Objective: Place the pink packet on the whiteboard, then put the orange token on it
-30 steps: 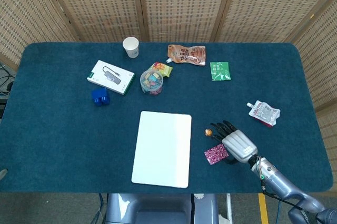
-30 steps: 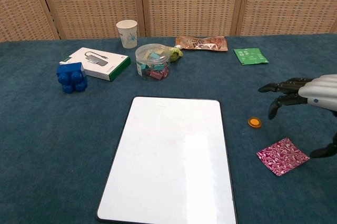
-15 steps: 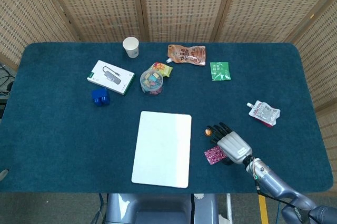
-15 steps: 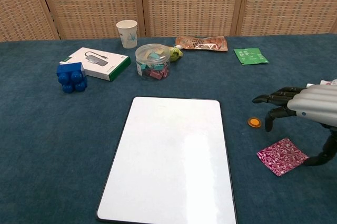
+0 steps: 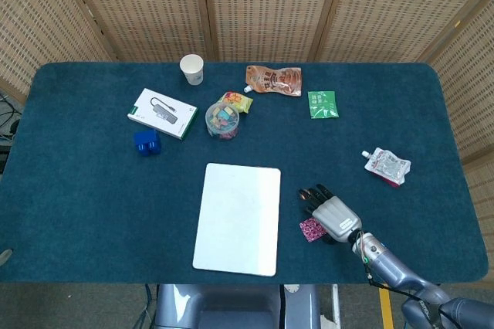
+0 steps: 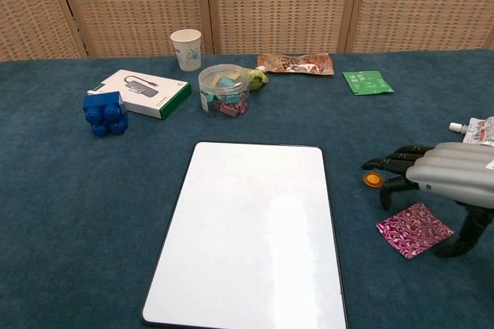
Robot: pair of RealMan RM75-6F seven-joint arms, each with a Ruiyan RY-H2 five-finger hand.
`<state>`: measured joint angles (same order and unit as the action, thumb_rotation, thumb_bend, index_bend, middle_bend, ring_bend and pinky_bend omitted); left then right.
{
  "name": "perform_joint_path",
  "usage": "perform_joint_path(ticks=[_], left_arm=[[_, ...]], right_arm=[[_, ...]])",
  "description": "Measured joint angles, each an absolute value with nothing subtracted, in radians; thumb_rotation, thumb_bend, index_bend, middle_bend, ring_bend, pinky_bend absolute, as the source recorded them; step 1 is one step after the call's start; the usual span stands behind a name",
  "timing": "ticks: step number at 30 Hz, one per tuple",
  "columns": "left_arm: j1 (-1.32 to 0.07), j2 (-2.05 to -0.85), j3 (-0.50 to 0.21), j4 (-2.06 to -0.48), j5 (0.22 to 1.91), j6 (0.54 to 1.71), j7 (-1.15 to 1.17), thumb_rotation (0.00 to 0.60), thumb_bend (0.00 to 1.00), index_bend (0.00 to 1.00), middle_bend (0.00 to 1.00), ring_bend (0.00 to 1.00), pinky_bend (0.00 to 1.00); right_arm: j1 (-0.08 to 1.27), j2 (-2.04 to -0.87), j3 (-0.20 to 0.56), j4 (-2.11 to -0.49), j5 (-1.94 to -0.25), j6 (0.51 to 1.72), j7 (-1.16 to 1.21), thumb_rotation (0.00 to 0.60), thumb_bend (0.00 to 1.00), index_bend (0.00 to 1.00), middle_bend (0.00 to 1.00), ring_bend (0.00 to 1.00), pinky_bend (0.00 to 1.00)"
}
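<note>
right hand (image 6: 444,174) has dropped lower and slid toward the whiteboard compared with a second ago; packet, token and everything else unmoved.

table (image 5: 85,190) with dark blue cloth, woven screens (image 5: 262,5) behind. whiteboard (image 6: 251,232) flat near the front edge, centre, nothing on it.

right hand sits low over the pink packet (image 6: 414,229), palm down, fingers (image 6: 386,164) spread and reaching out toward the whiteboard, thumb hanging down at the packet's right edge. holds nothing, released. in the head view the hand (image 5: 332,213) covers the right part of the packet (image 5: 310,229); only its left part shows. cannot tell if the thumb touches the cloth or the packet. left hand not visible in either view.

white box (image 6: 144,93) back left, blue block cluster (image 6: 104,113) just in front of it. clear round tub (image 6: 223,90) of coloured clips mid back, a small yellow-green pack (image 6: 257,78) touching its right side. brown pouch (image 6: 296,63) behind it, green sachet (image 6: 367,82) to the right. spouted pouch (image 5: 386,165) far right. paper cup (image 6: 186,49) upright at the back.

pink packet lies flat on the cloth, right of the whiteboard, apart from it. orange token (image 6: 373,180) on the cloth between whiteboard and packet, just under the fingertips.
</note>
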<state>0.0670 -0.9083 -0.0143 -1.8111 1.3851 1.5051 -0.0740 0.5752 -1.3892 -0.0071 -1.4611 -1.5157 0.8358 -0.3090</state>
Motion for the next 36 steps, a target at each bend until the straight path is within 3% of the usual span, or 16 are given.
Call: perform_joint_path(ticks=[5, 9, 15, 36], left_arm=[[0.066, -0.909, -0.016, -1.81, 1.379, 1.503, -0.074, 0.6, 0.04, 0.0, 0.0, 0.0, 0.0], [0.066, -0.909, -0.015, -1.81, 1.378, 1.502, -0.075, 0.6, 0.04, 0.0, 0.0, 0.0, 0.0], [0.065, -0.91, -0.015, -1.81, 1.378, 1.5, -0.072, 0.6, 0.04, 0.0, 0.0, 0.0, 0.0], [0.068, -0.904, -0.014, -1.811, 1.381, 1.502, -0.088, 0.6, 0.04, 0.0, 0.0, 0.0, 0.0]], right_arm=[[0.583, -1.398, -0.008, -1.455, -1.495, 0.826, -0.326, 0.6, 0.26, 0.32, 0.0, 0.0, 0.0], [0.587, -1.399, -0.007, -1.456, -1.476, 0.821, -0.344, 0.6, 0.29, 0.44, 0.0, 0.0, 0.0], [0.589, -1.396, -0.013, -1.464, -1.467, 0.822, -0.344, 0.6, 0.31, 0.54, 0.0, 0.0, 0.0], [0.6, -1.375, -0.01, -1.531, -1.522, 0.884, -0.231, 0.6, 0.31, 0.56, 0.0, 0.0, 0.0]])
